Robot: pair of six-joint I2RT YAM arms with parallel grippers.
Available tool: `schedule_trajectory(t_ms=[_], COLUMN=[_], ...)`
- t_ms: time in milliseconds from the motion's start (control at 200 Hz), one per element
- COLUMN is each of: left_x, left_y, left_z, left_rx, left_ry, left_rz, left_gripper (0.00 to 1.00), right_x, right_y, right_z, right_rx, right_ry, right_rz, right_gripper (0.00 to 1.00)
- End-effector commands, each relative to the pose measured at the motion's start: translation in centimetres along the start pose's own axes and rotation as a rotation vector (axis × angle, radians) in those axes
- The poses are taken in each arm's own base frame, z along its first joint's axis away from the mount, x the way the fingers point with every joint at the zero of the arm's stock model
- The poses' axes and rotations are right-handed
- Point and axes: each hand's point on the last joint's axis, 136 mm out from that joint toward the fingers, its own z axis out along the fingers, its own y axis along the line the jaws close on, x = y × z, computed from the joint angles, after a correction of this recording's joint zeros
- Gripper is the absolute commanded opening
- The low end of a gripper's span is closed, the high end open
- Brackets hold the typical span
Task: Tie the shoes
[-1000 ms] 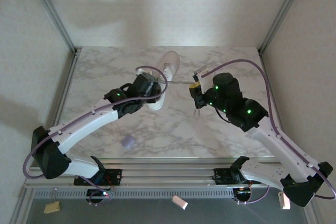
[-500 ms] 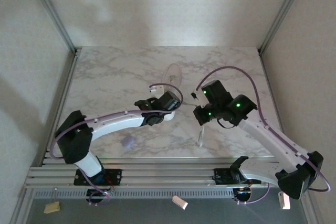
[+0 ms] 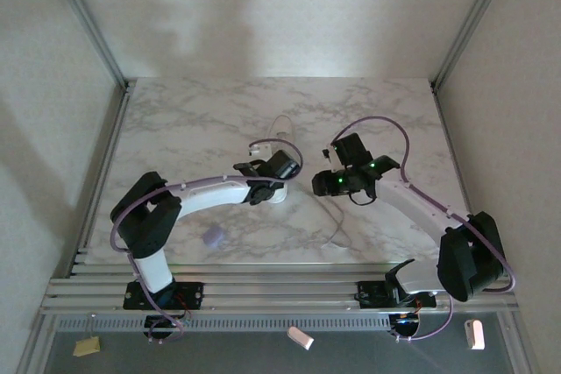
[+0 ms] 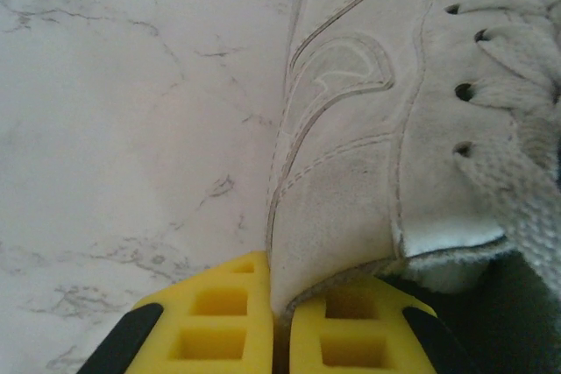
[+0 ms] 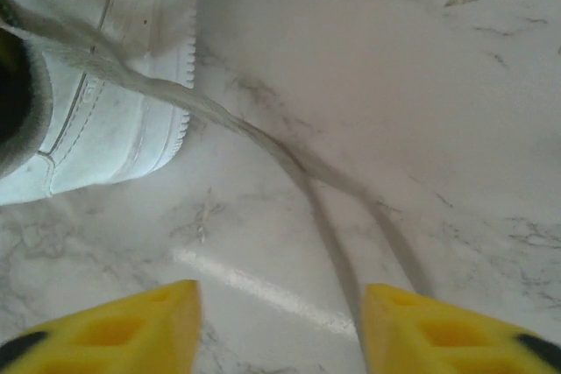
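White-veined marble table [image 3: 175, 120] with a small white sneaker [image 3: 281, 123] standing near its centre, a loose lace [image 3: 338, 227] trailing toward five o'clock, a lavender blob [image 3: 211, 236] at seven o'clock.

Lab enclosure (aluminium frame [image 3: 88, 24], white walls [image 3: 280, 6], marble tabletop [image 3: 193, 111]).

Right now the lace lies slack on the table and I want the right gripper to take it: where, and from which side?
I'd pinch the lace where its two strands merge, just off the sneaker, coming straight down with the right gripper astride it: it lies flat on the table.
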Motion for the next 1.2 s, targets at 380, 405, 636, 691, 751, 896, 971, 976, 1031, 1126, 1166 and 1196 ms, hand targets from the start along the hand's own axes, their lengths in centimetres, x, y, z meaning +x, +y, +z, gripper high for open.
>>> schedule_trajectory(t_ms=[380, 405, 636, 691, 751, 896, 971, 976, 1031, 1126, 1166, 1196], left_x=[-4.8, -4.8, -5.6, -5.7, -5.9, -7.4, -8.8, -8.8, -10.1, -11.7, -12.3, -12.4], left_y=[0.0, 0.1, 0.1, -0.3, -0.7, -1.9, -2.2, -2.2, -2.3, -2.0, -1.7, -1.4], left_z=[4.7, 4.8, 5.3, 5.2, 4.9, 3.2, 1.4, 1.3, -0.5, -4.1, -5.6, -6.6], left_rx=[-0.067, -0.076, -0.128, -0.107, -0.084, -0.019, 0.018, 0.019, 0.051, 0.124, 0.161, 0.188], left_ry=[-0.060, -0.058, -0.047, -0.044, -0.040, -0.053, -0.083, -0.084, -0.120, -0.190, -0.225, -0.246], left_rz=[0.012, 0.016, 0.051, 0.048, 0.041, 0.011, -0.009, -0.010, -0.032, -0.065, -0.083, -0.096], left_gripper=[0.00, 0.00, 0.19, 0.29, 0.38, 0.56, 0.64, 0.64, 0.70, 0.81, 0.83, 0.84], right_x=[1.7, 1.9, 3.7, 4.1, 4.7, 6.2, 7.2, 7.3, 7.9, 8.9, 9.1, 9.4], right_y=[-5.1, -5.1, -6.2, -6.5, -6.6, -6.6, -6.1, -6.1, -5.8, -5.2, -4.9, -4.8], right_z=[-0.9, -1.0, -1.3, -1.3, -1.3, -1.1, -0.6, -0.6, -0.3, 0.0, 0.1, 0.2], right_rx=[0.248, 0.250, 0.308, 0.333, 0.343, 0.335, 0.304, 0.302, 0.294, 0.285, 0.278, 0.278], right_ry=[-0.040, -0.037, 0.027, 0.057, 0.091, 0.155, 0.196, 0.198, 0.222, 0.251, 0.256, 0.265], right_rz=[0.147, 0.150, 0.167, 0.171, 0.171, 0.192, 0.203, 0.203, 0.197, 0.167, 0.151, 0.143], right_gripper=[0.82, 0.81, 0.80, 0.78, 0.76, 0.70, 0.66, 0.66, 0.62, 0.55, 0.53, 0.52])
